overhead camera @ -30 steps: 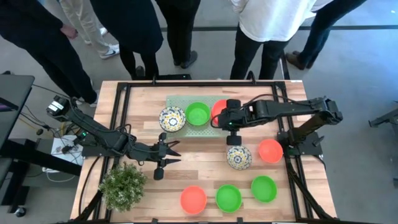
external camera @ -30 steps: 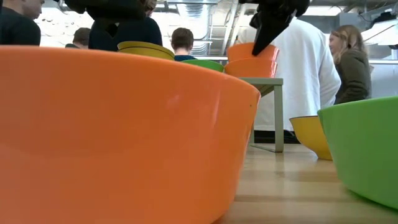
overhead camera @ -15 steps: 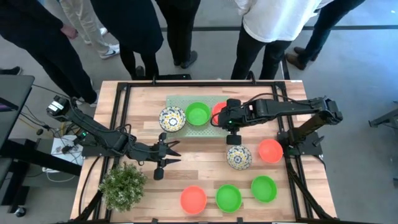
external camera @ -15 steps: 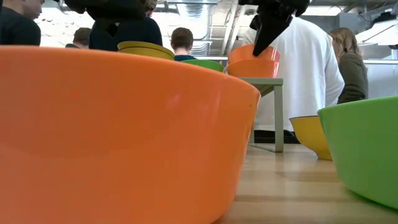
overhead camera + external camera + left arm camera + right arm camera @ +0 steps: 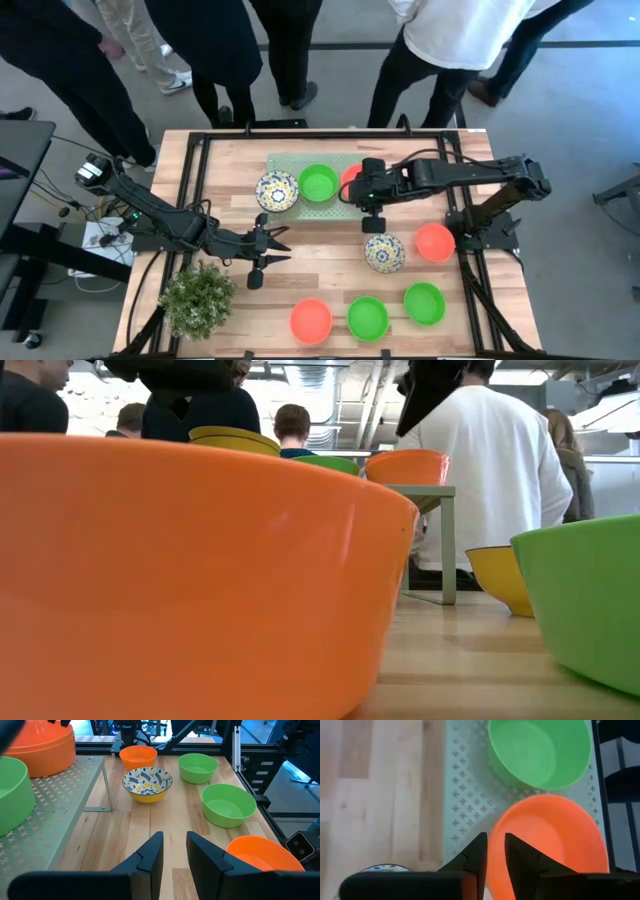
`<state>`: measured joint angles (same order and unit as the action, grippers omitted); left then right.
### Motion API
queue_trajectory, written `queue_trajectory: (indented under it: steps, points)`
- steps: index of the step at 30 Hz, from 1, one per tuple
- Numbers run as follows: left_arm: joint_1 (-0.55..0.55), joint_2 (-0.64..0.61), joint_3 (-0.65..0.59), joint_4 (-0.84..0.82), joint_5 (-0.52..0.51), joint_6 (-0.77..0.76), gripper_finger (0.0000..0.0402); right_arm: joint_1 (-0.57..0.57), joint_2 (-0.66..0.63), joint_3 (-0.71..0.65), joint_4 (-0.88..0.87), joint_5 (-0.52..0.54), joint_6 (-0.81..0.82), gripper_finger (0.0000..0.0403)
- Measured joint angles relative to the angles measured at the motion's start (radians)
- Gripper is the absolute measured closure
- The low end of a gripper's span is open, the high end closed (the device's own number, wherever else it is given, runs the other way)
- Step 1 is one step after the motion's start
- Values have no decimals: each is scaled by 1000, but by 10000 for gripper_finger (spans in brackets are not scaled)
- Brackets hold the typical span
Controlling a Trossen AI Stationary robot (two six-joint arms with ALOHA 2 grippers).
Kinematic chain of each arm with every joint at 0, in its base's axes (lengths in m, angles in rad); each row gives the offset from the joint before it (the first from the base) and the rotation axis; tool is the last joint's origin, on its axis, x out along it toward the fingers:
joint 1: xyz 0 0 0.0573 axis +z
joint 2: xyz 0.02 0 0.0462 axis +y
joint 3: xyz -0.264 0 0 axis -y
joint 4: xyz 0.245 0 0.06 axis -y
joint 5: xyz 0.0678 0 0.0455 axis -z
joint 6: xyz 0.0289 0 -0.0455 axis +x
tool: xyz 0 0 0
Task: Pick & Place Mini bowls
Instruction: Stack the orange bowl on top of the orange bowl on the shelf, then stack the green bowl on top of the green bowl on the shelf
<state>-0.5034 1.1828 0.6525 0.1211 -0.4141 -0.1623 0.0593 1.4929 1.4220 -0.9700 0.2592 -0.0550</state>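
A pale green stand [image 5: 285,162] at the table's far middle carries a floral bowl [image 5: 277,191], a green bowl [image 5: 319,183] and two nested orange bowls [image 5: 350,176]. The upper orange bowl [image 5: 405,466] rests level in the other. My right gripper [image 5: 496,851] hovers open just above this bowl's rim [image 5: 496,832], one finger over the inside and one over the outside. In the low view its fingers [image 5: 405,422] end clear above the bowl. My left gripper [image 5: 280,247] waits open over bare wood at the left, nothing between its fingers [image 5: 150,855].
Loose on the wood are a floral bowl [image 5: 384,252], an orange bowl [image 5: 434,242], two green bowls [image 5: 424,303] [image 5: 367,318] and another orange bowl [image 5: 311,320]. A bushy plant [image 5: 197,297] stands near left. People stand along the far edge. A black frame [image 5: 200,200] borders the table.
My right gripper has opened and let go of the orange bowl. The bowl, held raised and tilted a second ago, has dropped a little into another orange bowl and now sits level. The gripper's fingers now stand clear above its rim.
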Motion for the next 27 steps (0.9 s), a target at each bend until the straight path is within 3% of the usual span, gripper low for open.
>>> queue_trajectory:
  steps: [7, 13, 19, 27]
  points:
    - [0, 0, 0, 0, 0, -3, 316, 75, -2, 107, -68, -28, 38, 341]
    - [0, 0, 0, 0, 0, -16, 316, 171, -2, 130, -69, -103, 161, 342]
    - [0, 0, 0, 0, 0, -37, 316, 267, -1, 54, -62, -193, 289, 342]
    - [0, 0, 0, 4, 0, -37, 316, 374, -1, -123, 100, -229, 421, 342]
